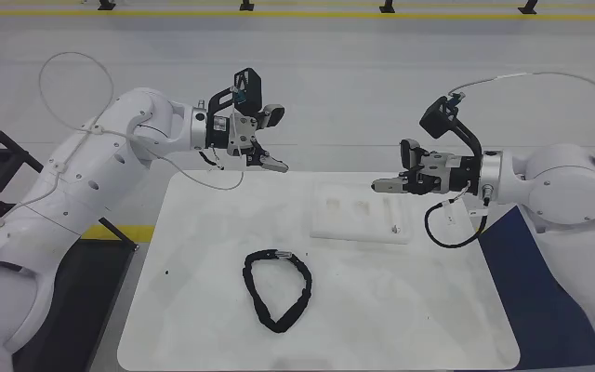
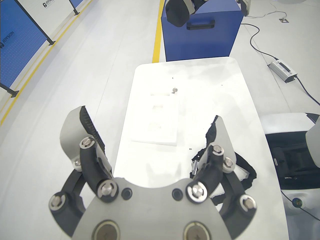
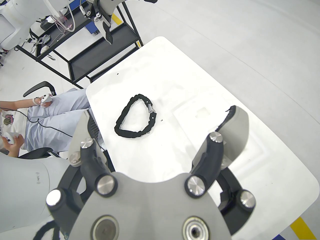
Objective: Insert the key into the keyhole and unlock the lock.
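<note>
Black lock [image 1: 277, 290] lies looped on tabletop [image 1: 186, 307]. Key [image 1: 396, 227] rests on white tray [image 1: 344, 219] near it. Left claw [image 2: 150, 117] and right claw [image 3: 160, 111] hover above, both spread apart, empty.

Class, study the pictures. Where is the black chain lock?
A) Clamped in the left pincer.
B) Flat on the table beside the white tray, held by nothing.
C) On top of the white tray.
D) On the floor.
B: the chain lock lies as a loop on the table, apart from the white tray, while the left pincer and right pincer are both open and empty.
</note>
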